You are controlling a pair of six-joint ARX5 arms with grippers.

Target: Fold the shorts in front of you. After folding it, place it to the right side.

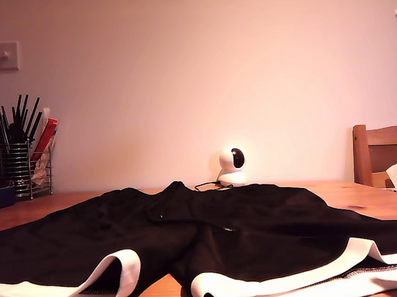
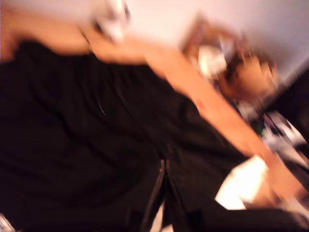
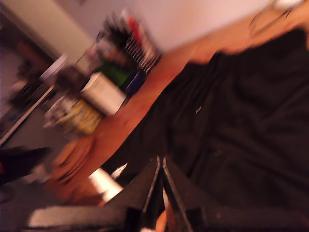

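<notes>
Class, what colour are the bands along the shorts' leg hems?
White bands, clearest in the exterior view.

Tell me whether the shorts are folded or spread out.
Spread out. The shorts lie flat across the table, both white-banded leg hems apart at the near edge.

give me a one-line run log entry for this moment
stage: pre-fold | shorts: spread flat on table, unfolded | my first gripper: shut, above shorts | my second gripper: shut, above shorts
</notes>
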